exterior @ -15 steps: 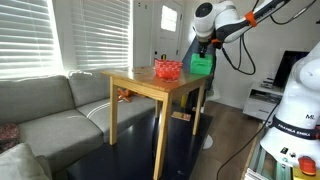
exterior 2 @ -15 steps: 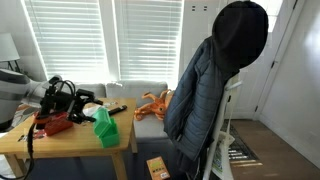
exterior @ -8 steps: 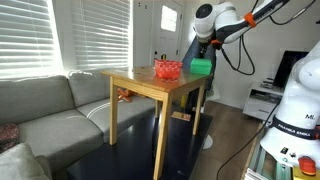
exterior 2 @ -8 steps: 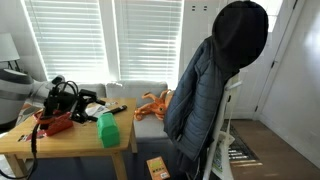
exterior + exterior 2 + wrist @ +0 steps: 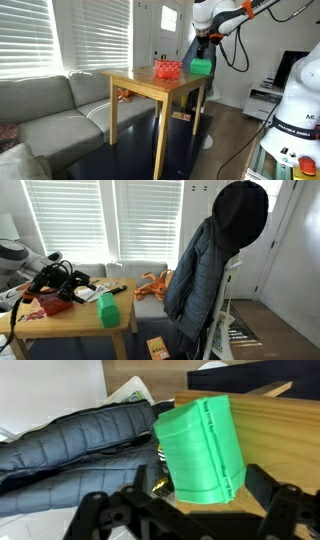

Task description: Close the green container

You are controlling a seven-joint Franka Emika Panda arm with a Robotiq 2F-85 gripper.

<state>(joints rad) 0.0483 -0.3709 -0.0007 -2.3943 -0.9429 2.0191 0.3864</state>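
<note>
The green container [image 5: 200,450] stands with its lid on at the edge of the wooden table [image 5: 270,430]. It also shows in both exterior views [image 5: 201,67] [image 5: 107,308]. My gripper [image 5: 190,510] is open and empty, its two black fingers spread wide on either side of the container's near end, not touching it. In both exterior views the gripper [image 5: 207,44] [image 5: 78,278] hangs a little above and behind the container. The red mesh bowl [image 5: 167,69] [image 5: 48,302] sits on the table beside it.
The wooden table [image 5: 140,85] stands by a grey sofa [image 5: 50,112]. A dark jacket [image 5: 210,260] hangs on a coat stand next to the table and fills the wrist view's left [image 5: 70,445]. A black object [image 5: 117,289] lies on the table. An orange toy [image 5: 155,282] lies beyond.
The container has gone from tilted to standing on the table. My gripper has stayed open and moved only a little.
</note>
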